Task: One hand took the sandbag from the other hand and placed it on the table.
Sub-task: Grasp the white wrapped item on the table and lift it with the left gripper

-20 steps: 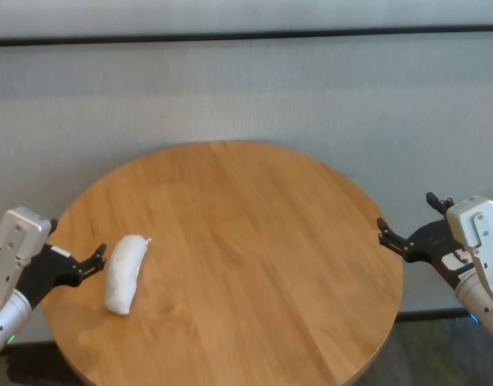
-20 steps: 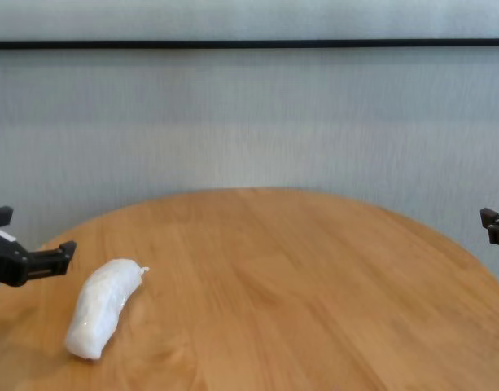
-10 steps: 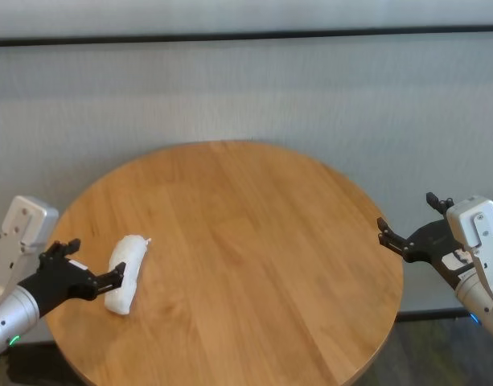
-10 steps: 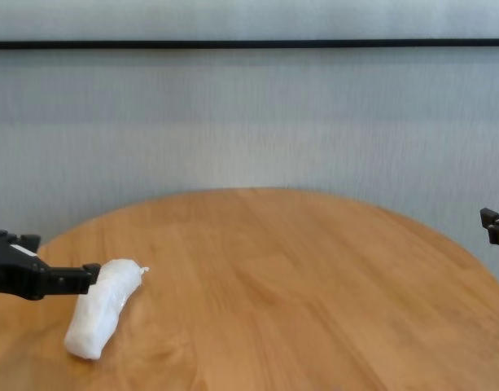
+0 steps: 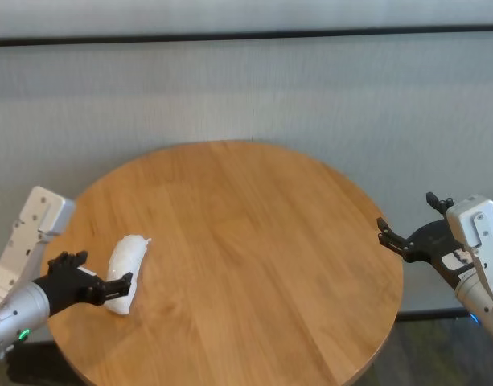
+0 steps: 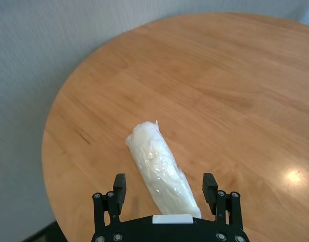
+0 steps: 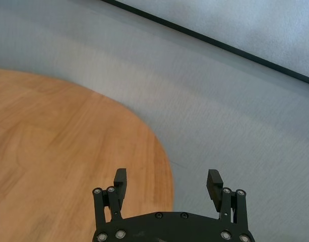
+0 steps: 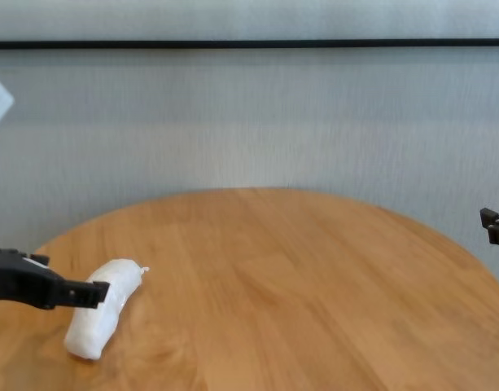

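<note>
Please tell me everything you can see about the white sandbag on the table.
The sandbag is a white, soft, sausage-shaped bag in glossy, crinkled wrap, with a small twisted tip at its far end. It lies flat on the round wooden table, on the robot's left side. The open left gripper is above its near end, not yet closed on it. Contact cannot be told.

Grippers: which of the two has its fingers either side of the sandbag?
Neither yet; the left gripper is open above the sandbag on the table. The right gripper hangs off the table's edge.
</note>
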`<state>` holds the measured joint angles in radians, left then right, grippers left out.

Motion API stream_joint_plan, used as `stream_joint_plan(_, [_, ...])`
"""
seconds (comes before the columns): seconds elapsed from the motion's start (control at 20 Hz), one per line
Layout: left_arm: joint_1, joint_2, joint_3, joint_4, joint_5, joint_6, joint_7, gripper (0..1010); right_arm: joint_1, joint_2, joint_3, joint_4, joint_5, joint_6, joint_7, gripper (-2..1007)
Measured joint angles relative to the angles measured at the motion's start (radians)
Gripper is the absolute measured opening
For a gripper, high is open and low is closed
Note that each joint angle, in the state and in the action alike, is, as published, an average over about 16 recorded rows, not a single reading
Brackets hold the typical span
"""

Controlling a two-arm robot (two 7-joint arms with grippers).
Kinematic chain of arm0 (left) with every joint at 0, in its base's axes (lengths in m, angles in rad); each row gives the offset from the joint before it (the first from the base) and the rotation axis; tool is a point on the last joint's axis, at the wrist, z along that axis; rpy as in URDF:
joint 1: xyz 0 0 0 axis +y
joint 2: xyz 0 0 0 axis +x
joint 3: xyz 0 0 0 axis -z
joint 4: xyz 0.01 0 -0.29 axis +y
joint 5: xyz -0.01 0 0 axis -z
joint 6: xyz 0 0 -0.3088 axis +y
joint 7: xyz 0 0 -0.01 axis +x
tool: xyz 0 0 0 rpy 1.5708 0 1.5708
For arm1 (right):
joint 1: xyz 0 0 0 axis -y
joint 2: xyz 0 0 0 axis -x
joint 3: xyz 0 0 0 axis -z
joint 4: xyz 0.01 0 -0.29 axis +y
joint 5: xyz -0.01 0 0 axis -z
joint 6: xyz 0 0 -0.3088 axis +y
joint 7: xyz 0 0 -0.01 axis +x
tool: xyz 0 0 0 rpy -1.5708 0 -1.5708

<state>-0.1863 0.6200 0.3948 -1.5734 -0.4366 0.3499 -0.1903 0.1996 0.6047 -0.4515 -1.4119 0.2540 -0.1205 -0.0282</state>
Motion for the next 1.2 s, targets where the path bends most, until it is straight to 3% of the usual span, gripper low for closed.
stream_joint_plan(0.4, [-0.027, -0.039, 0.007, 0.021, 0.028, 0.084, 0.024, 1002, 0.000, 0.000, 0.000, 0.000, 0.000, 0.000, 0.000, 1001])
stream_joint_plan(0.75, [-0.044, -0.074, 0.009, 0.049, 0.049, 0.120, 0.035, 1002, 0.000, 0.000, 0.000, 0.000, 0.000, 0.000, 0.000, 1001])
stream_joint_plan(1.2, [-0.062, -0.116, 0.003, 0.080, 0.053, 0.164, 0.033, 1002, 0.000, 0.000, 0.000, 0.000, 0.000, 0.000, 0.000, 1001])
